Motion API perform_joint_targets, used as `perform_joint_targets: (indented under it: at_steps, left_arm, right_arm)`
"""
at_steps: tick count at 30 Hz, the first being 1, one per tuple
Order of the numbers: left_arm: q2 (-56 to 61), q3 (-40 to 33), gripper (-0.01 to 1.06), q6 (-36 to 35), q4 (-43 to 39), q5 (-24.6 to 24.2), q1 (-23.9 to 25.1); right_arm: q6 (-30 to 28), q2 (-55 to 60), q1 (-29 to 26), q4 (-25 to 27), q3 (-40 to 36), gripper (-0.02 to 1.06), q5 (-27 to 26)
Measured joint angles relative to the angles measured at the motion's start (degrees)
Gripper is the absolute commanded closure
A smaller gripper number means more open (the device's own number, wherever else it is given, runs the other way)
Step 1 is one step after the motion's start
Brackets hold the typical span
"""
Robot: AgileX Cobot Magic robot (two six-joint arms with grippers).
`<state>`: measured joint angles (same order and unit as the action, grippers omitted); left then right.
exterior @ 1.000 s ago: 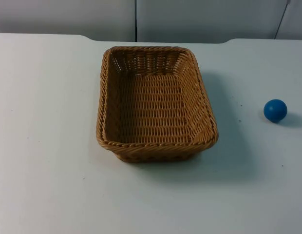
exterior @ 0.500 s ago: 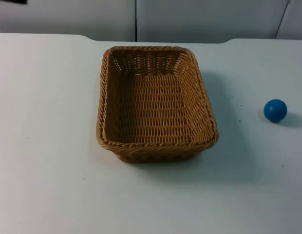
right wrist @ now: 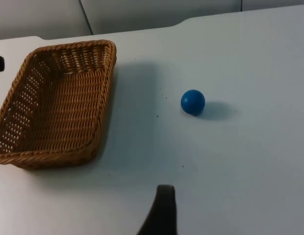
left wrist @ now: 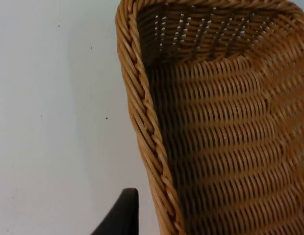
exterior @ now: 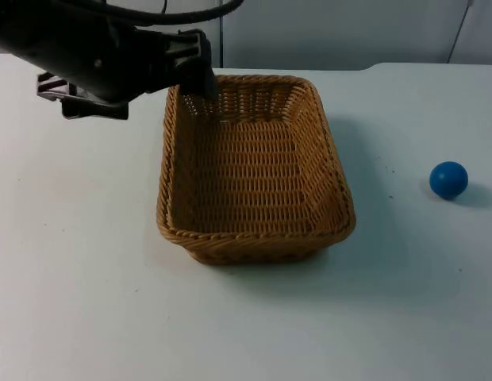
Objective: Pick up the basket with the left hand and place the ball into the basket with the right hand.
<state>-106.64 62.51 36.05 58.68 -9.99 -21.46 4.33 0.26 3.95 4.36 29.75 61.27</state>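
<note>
- Reaching for the basket: the left gripper (exterior: 205,79) is seen over the far left corner of the basket (exterior: 254,171), at its rim; whether its fingers are parted or closed cannot be told.
- Basket: woven, rectangular, nothing inside, resting flat on the white table (exterior: 79,278) near the middle of its far edge.
- In the left wrist view, one black fingertip (left wrist: 120,215) lies just outside the basket's braided rim (left wrist: 144,127). A sound grasp would be made with the rim wall taken between the fingers, then lifted level.
- Ball (exterior: 448,179): blue, on the table near its right edge, well apart from the basket.
- Right gripper (right wrist: 161,210): held back above the table, waiting; finger state cannot be told.
</note>
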Motion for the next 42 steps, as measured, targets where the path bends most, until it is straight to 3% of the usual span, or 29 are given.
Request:
perform_joint_targets:
  at_steps: [26,42]
  left_arm:
    - [-13.17,8.17,0.04,-1.72,1.36,0.87,-0.51]
    - [-17.44,8.28,0.04,-3.23,1.57,-0.75,-0.73]
  right_arm:
    - [0.00,0.00,0.00,0.00,0.00,0.30,-0.13]
    - [0.00,0.00,0.00,0.00,0.00,0.30,-0.13]
